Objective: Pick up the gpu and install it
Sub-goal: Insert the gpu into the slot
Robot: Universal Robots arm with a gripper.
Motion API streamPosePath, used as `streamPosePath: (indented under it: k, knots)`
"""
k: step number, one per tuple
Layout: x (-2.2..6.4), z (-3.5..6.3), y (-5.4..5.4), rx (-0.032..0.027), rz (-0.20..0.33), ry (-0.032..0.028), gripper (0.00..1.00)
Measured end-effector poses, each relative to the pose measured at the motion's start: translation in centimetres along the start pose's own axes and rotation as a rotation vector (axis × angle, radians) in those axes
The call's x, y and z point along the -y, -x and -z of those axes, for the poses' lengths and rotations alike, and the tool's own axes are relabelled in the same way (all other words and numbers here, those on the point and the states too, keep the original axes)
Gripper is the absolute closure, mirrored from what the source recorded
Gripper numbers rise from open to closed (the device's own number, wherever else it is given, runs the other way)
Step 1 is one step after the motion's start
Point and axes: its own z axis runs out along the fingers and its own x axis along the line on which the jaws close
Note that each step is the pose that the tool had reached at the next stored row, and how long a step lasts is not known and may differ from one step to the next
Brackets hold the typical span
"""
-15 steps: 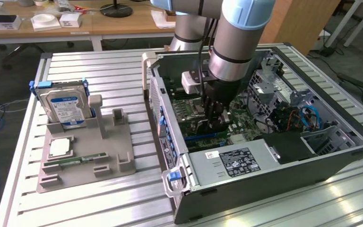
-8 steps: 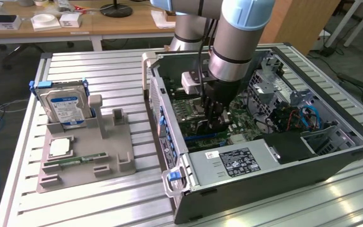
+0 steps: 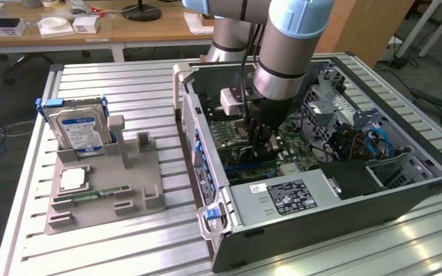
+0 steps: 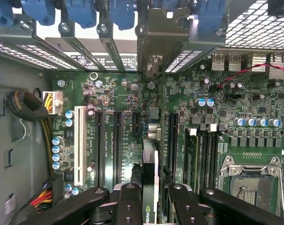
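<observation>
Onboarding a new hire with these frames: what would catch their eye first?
The grey and light-blue arm reaching down into the open computer case on the slatted table, its gripper shut on the gpu, which stands edge-on over the green motherboard. Next, the blue-labelled hard drive standing upright in the grey holder on the exterior view's left.

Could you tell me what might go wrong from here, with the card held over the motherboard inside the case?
1. The gpu, clamped in the gripper, could miss its slot and scrape nearby capacitors.
2. Its bracket end could catch on the case's rear wall, tilting the card.
</observation>
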Motion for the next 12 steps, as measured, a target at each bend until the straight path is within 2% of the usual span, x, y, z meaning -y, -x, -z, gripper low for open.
streamPosePath:
  k: [12]
  knots:
    - [-0.12, 0.14, 0.0, 0.0004, 0.0, -0.0004, 0.73]
